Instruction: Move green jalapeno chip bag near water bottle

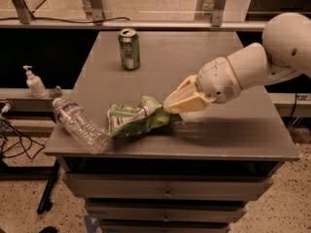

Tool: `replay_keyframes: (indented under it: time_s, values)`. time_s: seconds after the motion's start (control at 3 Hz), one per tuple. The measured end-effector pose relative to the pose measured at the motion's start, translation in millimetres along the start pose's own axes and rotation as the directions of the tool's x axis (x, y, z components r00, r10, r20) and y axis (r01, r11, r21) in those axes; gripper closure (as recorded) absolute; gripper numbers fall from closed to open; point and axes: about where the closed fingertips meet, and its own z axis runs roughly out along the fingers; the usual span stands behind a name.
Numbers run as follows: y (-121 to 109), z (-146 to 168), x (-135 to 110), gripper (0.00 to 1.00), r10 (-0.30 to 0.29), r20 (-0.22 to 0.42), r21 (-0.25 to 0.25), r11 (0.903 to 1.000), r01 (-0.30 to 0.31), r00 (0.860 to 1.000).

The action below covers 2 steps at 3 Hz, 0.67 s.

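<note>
- The gripper (169, 107) sits low over mid-table (233, 130), fingers opening at the right end of the green jalapeno chip bag (133, 120). It's letting go of that end.
- The bag lies near the front edge, its left end just beside the toppled water bottle (80, 125), perhaps touching.
- It's crumpled, shiny green foil with white print.

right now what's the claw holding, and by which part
Nothing now; the claw is letting go of the green jalapeno chip bag at the crumpled end farthest from the water bottle.
</note>
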Motion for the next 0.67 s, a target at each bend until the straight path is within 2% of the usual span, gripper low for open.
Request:
replay_keyframes:
  time_s: [0.33, 0.67]
  values:
    - [-1.5, -0.4, 2.9, 0.13, -0.007, -0.004, 0.005, 1.0000, 0.007, 1.000]
    - [-3.7, -3.1, 6.4, 0.00, -0.014, -0.010, 0.016, 0.9998, 0.014, 1.000]
